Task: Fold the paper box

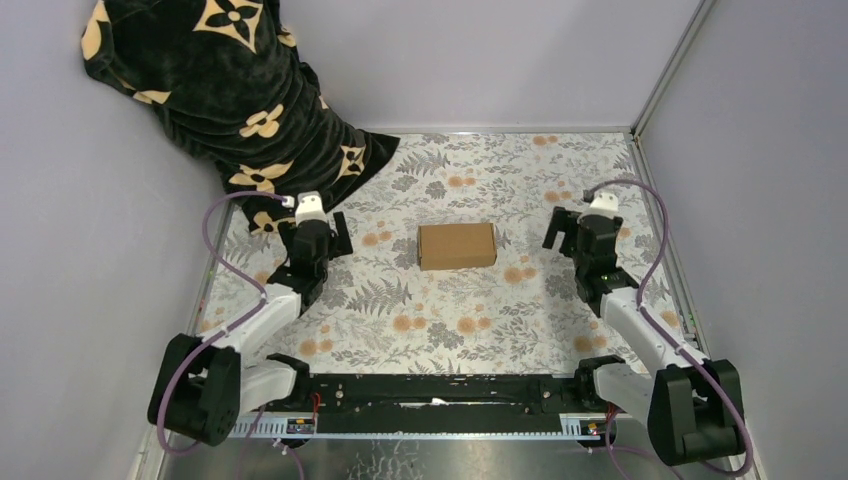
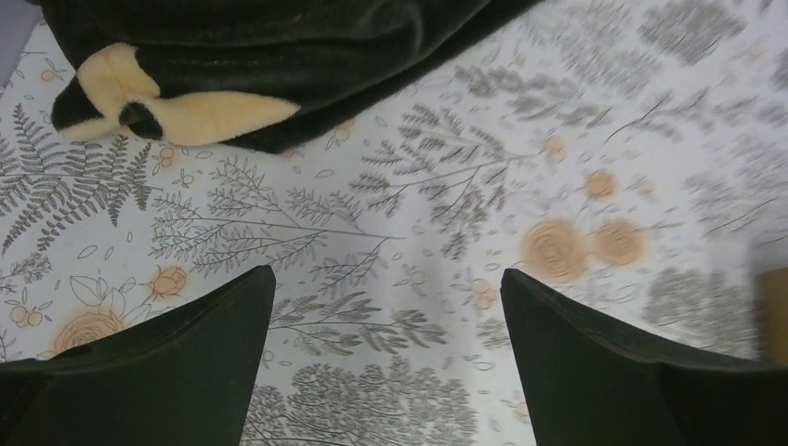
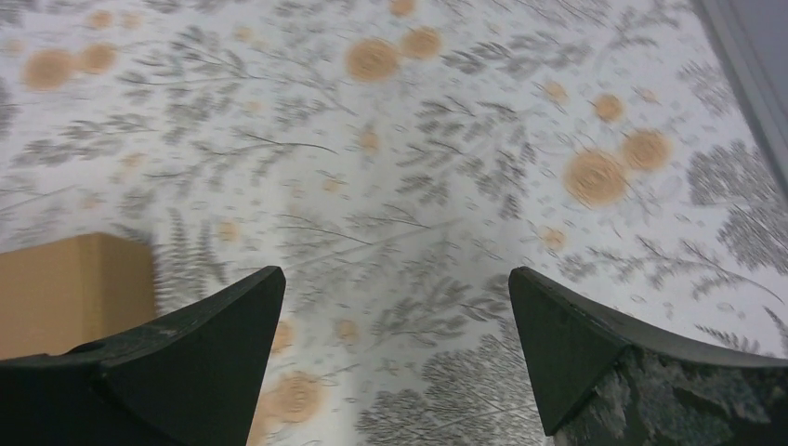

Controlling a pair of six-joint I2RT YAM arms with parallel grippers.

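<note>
The paper box (image 1: 457,246) is a small closed rectangular box of plain brown cardboard, lying in the middle of the floral table cover. My left gripper (image 1: 316,236) hovers to its left, well apart from it, open with nothing between the fingers. In the left wrist view this gripper (image 2: 387,277) frames only bare cloth, and a sliver of the box (image 2: 773,311) shows at the right edge. My right gripper (image 1: 577,232) stands to the box's right, also open and empty. Its wrist view shows the gripper (image 3: 397,274) over cloth, with the box (image 3: 74,288) at the lower left.
A black blanket with cream flower shapes (image 1: 230,90) hangs down at the back left, its hem (image 2: 279,56) lying on the cloth just beyond my left gripper. Grey walls close in the table, with a metal frame post (image 1: 660,80) at the back right.
</note>
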